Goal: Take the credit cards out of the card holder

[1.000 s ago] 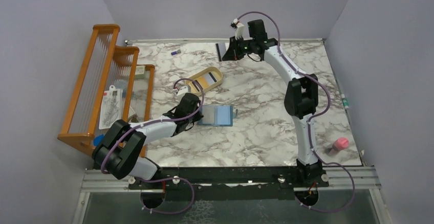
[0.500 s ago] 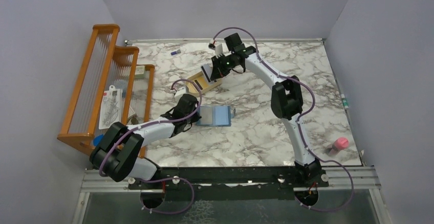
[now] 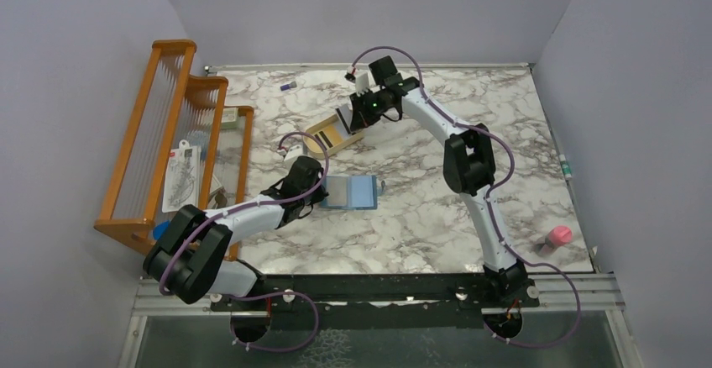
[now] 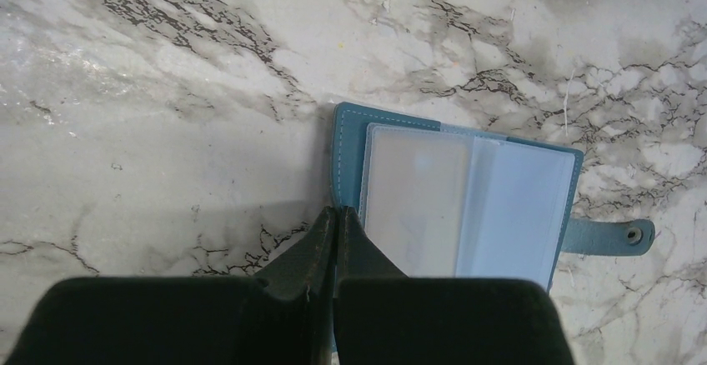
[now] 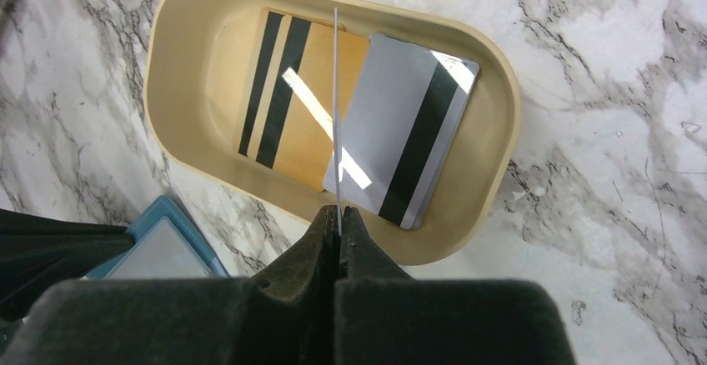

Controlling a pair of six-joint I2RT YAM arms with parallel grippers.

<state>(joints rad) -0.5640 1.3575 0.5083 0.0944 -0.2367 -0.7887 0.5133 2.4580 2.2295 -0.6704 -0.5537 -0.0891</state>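
Teal holder [image 3: 351, 191] lies open and flat at mid-counter [image 3: 420, 217], its long axis running 9 to 3 o'clock in the overhead view and its snap tab at the 3 o'clock end. The left end effector [image 4: 336, 217] has its jaws pressed together, holding nothing. Its tips rest at the holder's 9 o'clock edge, seemingly pinning it. The clear pockets face up, but whether they keep another card cannot be told.

Farther back, at 11 o'clock from the holder, sits the tan tray [image 5: 500, 132]. A tan card [image 5: 288, 98] with two dark stripes and a grey card [image 5: 400, 123] with one stripe already lie in it, overlapping. The right end effector [image 5: 338, 215] hangs over the tray's 2 o'clock end, jaws closed on a pale card [image 5: 335, 115]. The wrist camera sees this card edge-on, running from the fingertips toward 12 o'clock, above the two cards in the tray.

The tray lies straight beneath the pinched card and the right arm is the nearer, so the likely next move is to lower and release.
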